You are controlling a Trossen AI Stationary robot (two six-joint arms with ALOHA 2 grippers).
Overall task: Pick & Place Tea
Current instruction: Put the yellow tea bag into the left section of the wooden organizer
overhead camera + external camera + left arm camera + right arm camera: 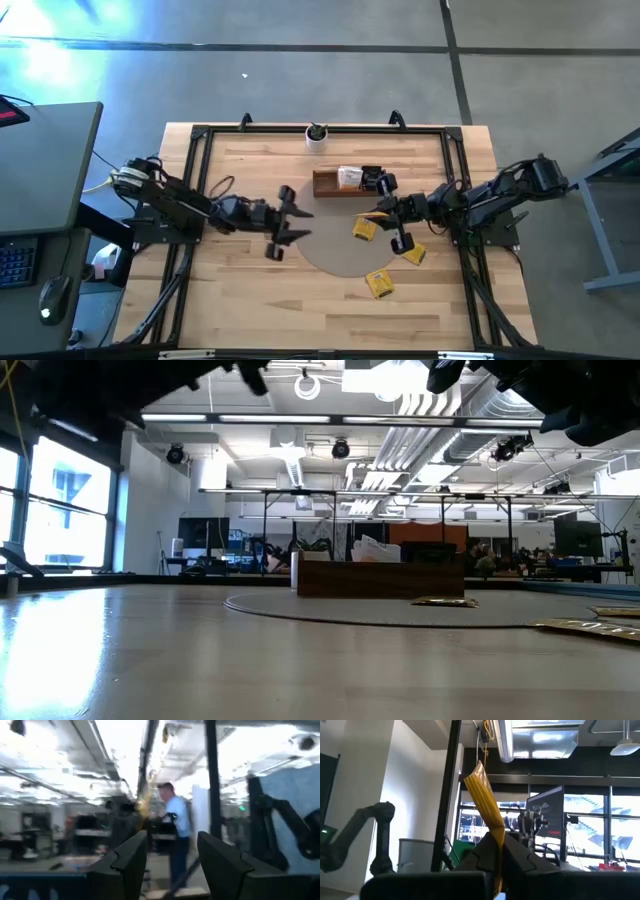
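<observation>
The right gripper [497, 852] is raised over the bench [250, 300] just in front of the wooden tray [330, 185], its jaws pinched on a yellow tea sachet [485, 800] that stands up between them. Three more sachets [379, 284] lie flat below, one on the round grey mat [330, 250] and two on the wood beside it. The left gripper [285, 225] hovers over the mat's left edge with its jaws part open and holding nothing.

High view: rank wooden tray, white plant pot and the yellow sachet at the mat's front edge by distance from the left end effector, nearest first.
From the left end effector, left of the round mat:
1. Wooden tray, on the mat's far side, toward the right arm.
2. White plant pot, at the table's far edge.
3. Yellow sachet, at the mat's near right edge.
Pot and sachet are close; ranking tentative.
</observation>
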